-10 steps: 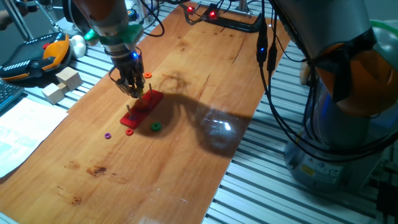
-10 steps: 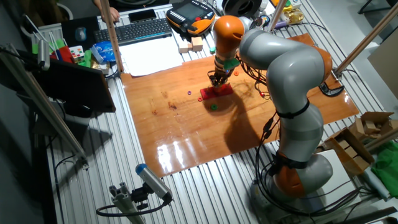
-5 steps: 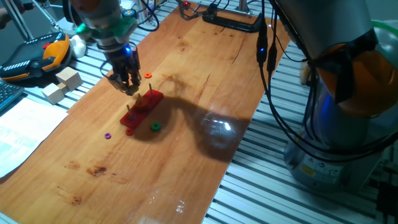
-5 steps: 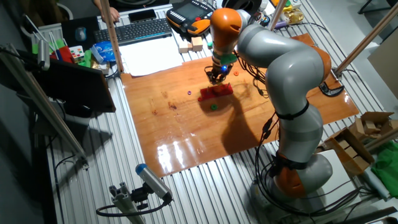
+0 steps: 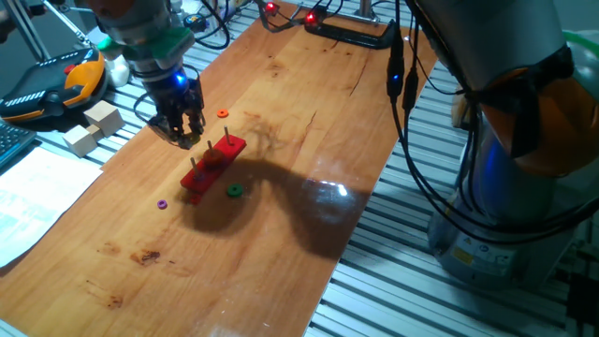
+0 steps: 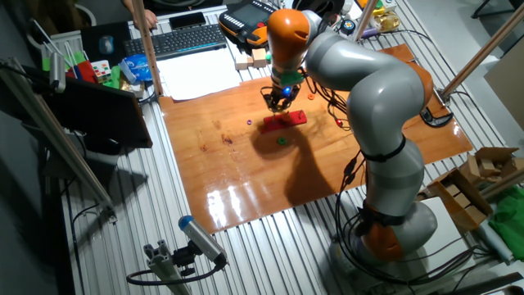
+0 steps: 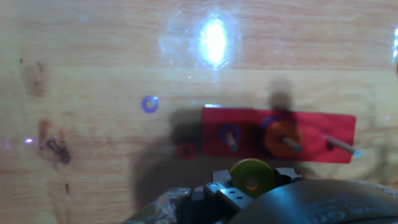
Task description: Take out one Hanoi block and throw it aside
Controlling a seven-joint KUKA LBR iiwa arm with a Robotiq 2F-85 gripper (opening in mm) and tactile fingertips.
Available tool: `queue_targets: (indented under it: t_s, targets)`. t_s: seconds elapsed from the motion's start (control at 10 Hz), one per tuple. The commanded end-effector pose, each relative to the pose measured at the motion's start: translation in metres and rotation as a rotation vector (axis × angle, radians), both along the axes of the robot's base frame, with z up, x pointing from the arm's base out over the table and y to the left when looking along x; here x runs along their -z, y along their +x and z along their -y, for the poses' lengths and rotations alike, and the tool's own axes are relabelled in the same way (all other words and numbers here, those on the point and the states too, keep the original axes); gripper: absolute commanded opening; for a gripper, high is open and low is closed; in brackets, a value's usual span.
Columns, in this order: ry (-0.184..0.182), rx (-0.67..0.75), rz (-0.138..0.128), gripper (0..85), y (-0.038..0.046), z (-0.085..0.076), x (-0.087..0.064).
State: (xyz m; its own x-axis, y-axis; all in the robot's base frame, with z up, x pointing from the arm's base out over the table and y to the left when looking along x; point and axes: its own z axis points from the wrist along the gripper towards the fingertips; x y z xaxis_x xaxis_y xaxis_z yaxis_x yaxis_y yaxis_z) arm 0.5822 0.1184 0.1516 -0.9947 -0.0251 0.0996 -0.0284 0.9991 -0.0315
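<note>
The Hanoi block (image 7: 252, 175), a flat yellow ring with a centre hole, sits flat between the fingertips of my gripper (image 7: 252, 183), which is shut on it. In the fixed views my gripper (image 5: 183, 132) (image 6: 278, 100) hangs above the table, left of the red peg base (image 5: 213, 167) (image 6: 285, 120). In the hand view the red peg base (image 7: 339, 134) carries a blue ring (image 7: 229, 133) and an orange ring (image 7: 278, 138) on its pegs. The yellow ring is too small to make out in the fixed views.
Loose on the wooden table lie a green ring (image 5: 233, 191), a purple ring (image 5: 163, 203) (image 7: 149, 104), a small red ring (image 7: 185, 150) and an orange ring (image 5: 222, 114). Wooden blocks (image 5: 94, 126), a teach pendant (image 5: 56, 84) and paper (image 5: 37, 197) lie beyond the left edge.
My gripper has risen off the red peg base and moved left and back from it, staying shut on the yellow ring. The base and loose rings have not moved.
</note>
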Motion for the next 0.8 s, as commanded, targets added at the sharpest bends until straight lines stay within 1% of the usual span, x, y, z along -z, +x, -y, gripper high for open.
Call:
queue_targets:
  t_s: [0.0, 0.2, 0.4, 0.7]
  targets:
    - [-0.006, 0.017, 0.005, 39.3, -0.0052, -0.007, 0.0]
    - [-0.015, 0.035, 0.007, 39.7, -0.0134, -0.016, -0.002]
    - [-0.018, 0.043, 0.009, 39.7, -0.0169, -0.02, 0.0]
    - [-0.02, 0.056, 0.013, 42.0, -0.0194, -0.024, 0.002]
